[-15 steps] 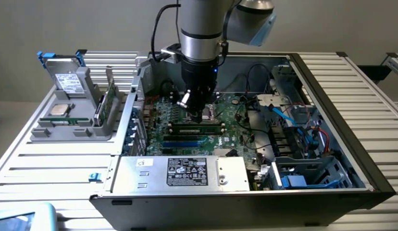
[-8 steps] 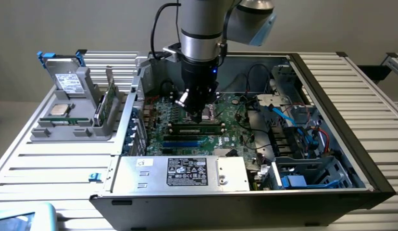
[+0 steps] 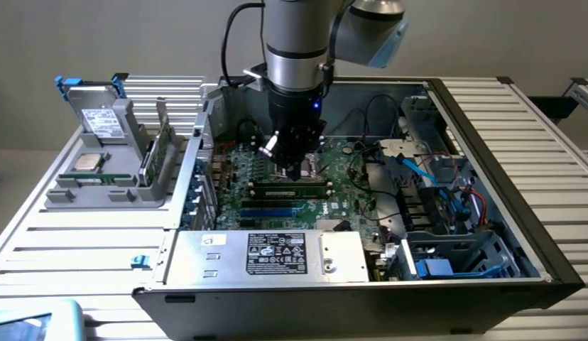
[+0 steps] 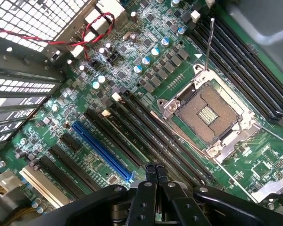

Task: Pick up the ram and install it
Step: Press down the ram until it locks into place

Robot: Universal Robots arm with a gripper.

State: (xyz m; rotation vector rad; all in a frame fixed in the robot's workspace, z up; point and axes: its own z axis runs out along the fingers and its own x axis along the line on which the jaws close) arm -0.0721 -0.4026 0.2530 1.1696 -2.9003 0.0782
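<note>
At the exterior view's left, grey holder (image 3: 104, 192) carrying a wider green card (image 3: 162, 153). Mid-case, gripper (image 3: 292, 170) low over the motherboard (image 4: 108, 70), fingers (image 4: 151, 172) pressed together, pinching nothing visible. Just nearer, the ram (image 3: 292, 189), apparently standing in a memory slot. Likely the seating step, calling for straight, even downward pressure.

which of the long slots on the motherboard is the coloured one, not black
The blue expansion slot. It lies among the black slots on the motherboard, and its near end sits just by the gripper; most other long slots are black.
</note>
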